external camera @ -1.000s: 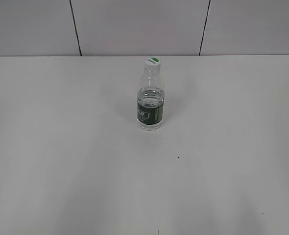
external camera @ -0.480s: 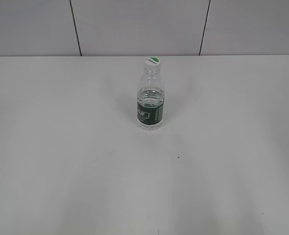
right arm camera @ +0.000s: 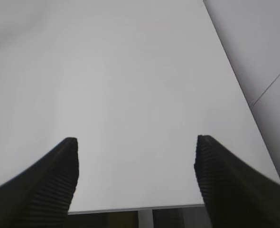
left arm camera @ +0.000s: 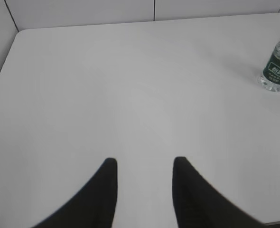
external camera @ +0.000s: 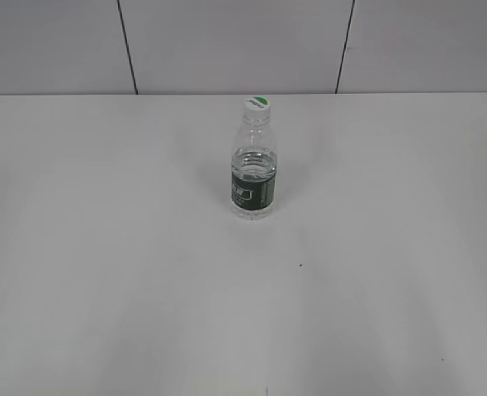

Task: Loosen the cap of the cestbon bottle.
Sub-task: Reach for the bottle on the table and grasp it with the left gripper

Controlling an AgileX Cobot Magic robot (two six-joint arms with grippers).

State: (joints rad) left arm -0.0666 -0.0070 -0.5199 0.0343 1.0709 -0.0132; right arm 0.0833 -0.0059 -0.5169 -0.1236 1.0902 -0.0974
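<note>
Two pincers are needed for this step, and neither has yet reached the bottle, which stands upright toward the far edge of the bench, about midway between its left and right edges. The cap is seated on the neck, so the loosening is judged not to have begun.

The left pincer is seen spread, with bare bench between its dark fingers. The right pincer is spread wider still, its ribbed pads holding nothing. Neither appears in the exterior view.

From the left wrist view the bottle lies well apart from the pincer, ahead and off to its right, near the far edge. In the right wrist view no bottle is seen at all; only the bench and its right edge are shown, so its bearing from that pincer cannot be told there.

For the step to be done well, the body should probably be pinched by one pincer around the green label, where the wall seems stiffest, firmly enough that the bottle cannot spin yet not so hard that the thin plastic is crushed. The cap would then be approached from above by the other pincer, centred over it, closed on its rim, and turned about the bottle's upright axis. An off-centre grip is likely to tip the light bottle.
</note>
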